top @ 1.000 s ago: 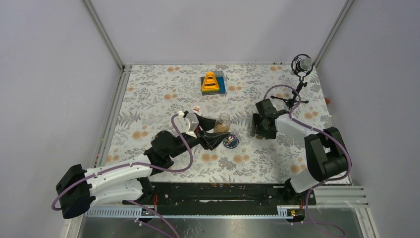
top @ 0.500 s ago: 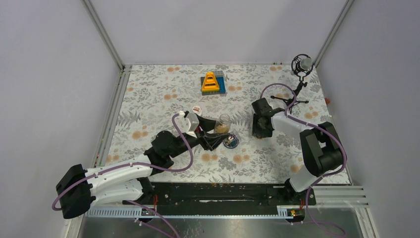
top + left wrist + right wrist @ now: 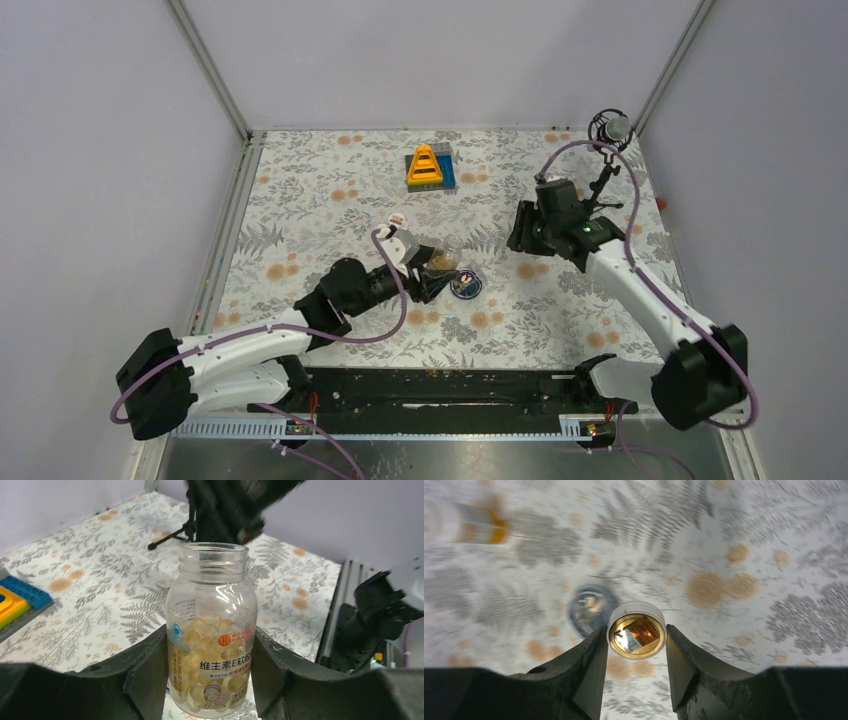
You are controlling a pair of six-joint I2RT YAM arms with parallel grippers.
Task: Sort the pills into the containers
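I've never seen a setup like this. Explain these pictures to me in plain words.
Two robot arms are bolted at the near edge of a flowery table. One picture looks down from above; the other two come from cameras on each wrist, looking past that arm's own claw. The left claw grips an open clear bottle of yellow capsules. The right claw holds a round white-rimmed container, amber inside, above the table; bottle or cap, I cannot tell. On the table lie a dark-blue dish beside the left claw, a yellow triangular toy farther back, and a microphone on a tripod at the far right.
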